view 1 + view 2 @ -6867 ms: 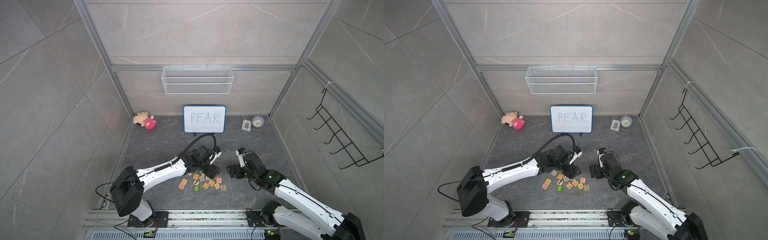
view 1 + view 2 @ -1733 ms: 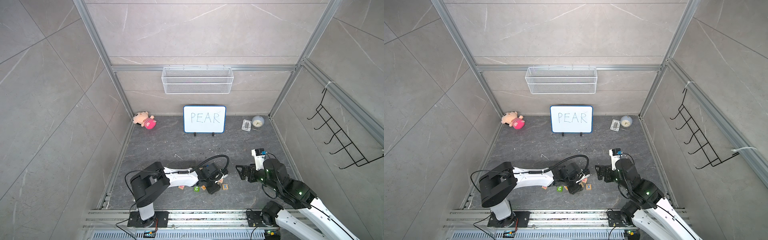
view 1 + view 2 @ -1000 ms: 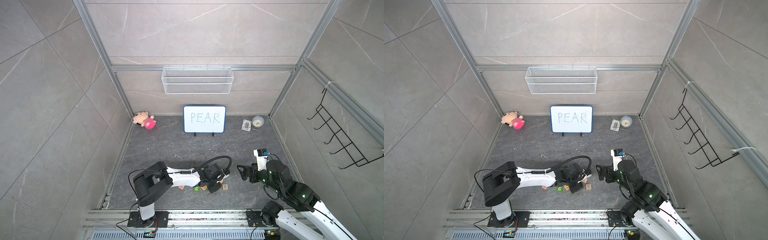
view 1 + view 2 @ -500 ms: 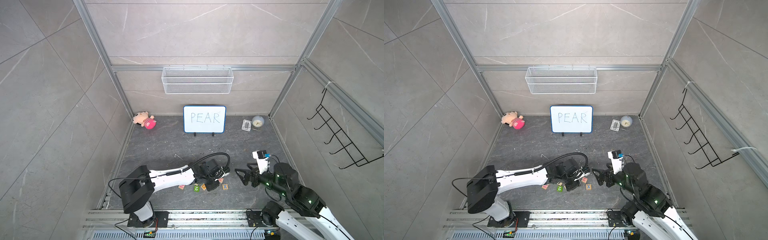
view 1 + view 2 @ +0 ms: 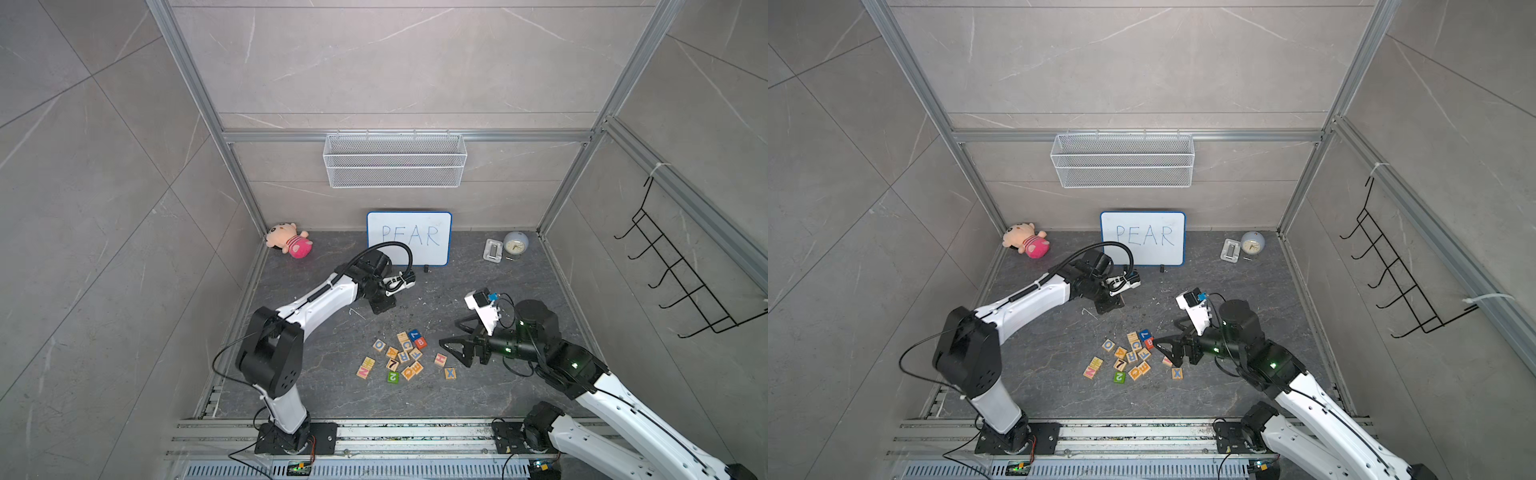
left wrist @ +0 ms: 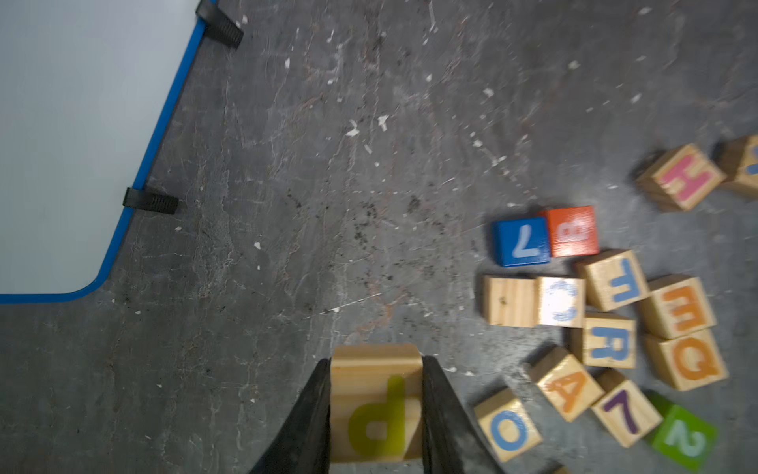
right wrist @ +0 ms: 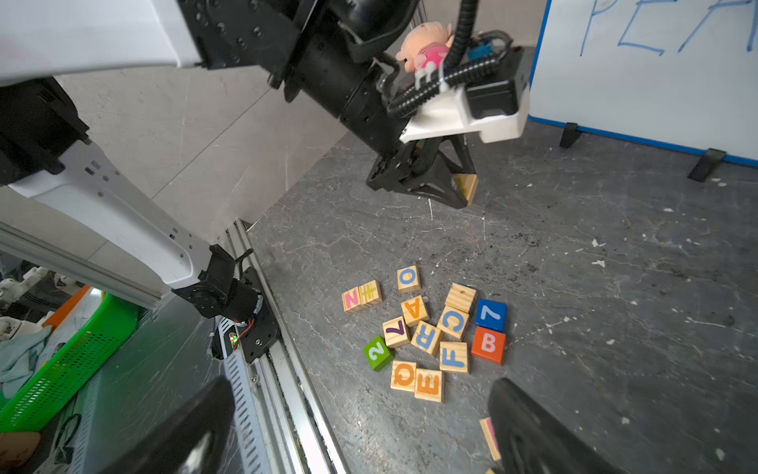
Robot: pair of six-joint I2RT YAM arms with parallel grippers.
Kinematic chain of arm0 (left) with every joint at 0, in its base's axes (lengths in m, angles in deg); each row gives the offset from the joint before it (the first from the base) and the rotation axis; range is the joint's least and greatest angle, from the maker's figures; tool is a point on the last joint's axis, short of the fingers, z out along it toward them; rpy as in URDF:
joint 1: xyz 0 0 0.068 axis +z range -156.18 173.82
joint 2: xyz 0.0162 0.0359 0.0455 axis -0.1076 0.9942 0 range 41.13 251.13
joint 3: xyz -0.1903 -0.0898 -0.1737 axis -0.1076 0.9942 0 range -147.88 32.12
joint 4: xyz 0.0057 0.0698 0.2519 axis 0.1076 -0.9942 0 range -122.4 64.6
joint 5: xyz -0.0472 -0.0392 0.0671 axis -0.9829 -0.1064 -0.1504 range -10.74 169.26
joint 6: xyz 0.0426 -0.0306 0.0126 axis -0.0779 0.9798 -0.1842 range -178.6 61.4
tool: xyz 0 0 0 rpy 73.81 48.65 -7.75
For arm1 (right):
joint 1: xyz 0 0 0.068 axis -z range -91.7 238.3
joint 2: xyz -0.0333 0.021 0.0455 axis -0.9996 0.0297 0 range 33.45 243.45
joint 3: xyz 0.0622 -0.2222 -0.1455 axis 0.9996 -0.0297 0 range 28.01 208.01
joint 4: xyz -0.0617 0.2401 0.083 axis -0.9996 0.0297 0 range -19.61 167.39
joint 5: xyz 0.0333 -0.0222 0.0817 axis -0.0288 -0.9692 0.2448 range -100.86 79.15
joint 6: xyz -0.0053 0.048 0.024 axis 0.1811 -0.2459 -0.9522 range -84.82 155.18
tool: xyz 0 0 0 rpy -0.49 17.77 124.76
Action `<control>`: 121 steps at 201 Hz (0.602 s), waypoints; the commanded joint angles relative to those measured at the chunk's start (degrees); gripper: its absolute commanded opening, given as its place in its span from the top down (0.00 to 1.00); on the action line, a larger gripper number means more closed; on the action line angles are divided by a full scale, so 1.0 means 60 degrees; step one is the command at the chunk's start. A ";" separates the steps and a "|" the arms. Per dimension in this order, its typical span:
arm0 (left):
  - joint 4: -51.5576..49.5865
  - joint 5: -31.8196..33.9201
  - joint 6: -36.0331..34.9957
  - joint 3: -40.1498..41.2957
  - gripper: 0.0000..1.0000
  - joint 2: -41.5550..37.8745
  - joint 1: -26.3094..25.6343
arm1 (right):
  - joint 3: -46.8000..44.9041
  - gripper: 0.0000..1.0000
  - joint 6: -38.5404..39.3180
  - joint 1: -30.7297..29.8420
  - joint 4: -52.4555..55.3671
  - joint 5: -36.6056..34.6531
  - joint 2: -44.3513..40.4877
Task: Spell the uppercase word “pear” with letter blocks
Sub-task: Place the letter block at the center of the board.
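Dark stone flooring (image 5: 332,386) stretches before a whiteboard (image 5: 409,239) reading PEAR, where the left gripper (image 6: 376,369) clamps its fingers on the yellow P block (image 6: 375,404), well apart from the pile of cubes (image 5: 405,357). The orange E block (image 7: 428,385), orange A block (image 7: 414,310) and blue R block (image 7: 426,338) sit within that pile, beside which the right gripper (image 5: 448,333) hangs with fingers spread wide.

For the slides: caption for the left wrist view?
Left gripper grips the P block; other blocks lie clustered on the floor.
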 commanded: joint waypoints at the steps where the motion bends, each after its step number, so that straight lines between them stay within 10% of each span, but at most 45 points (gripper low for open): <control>1: -0.1060 -0.0263 -0.1430 -0.0893 0.82 0.0986 0.0283 | -0.0072 0.01 0.0212 -0.0032 -0.0404 -0.0265 0.1196; 121: 0.0313 -0.0496 -0.2317 -0.0667 0.66 0.2462 0.0787 | 0.0890 0.02 -0.0506 -0.0041 -0.1825 -0.2580 0.4572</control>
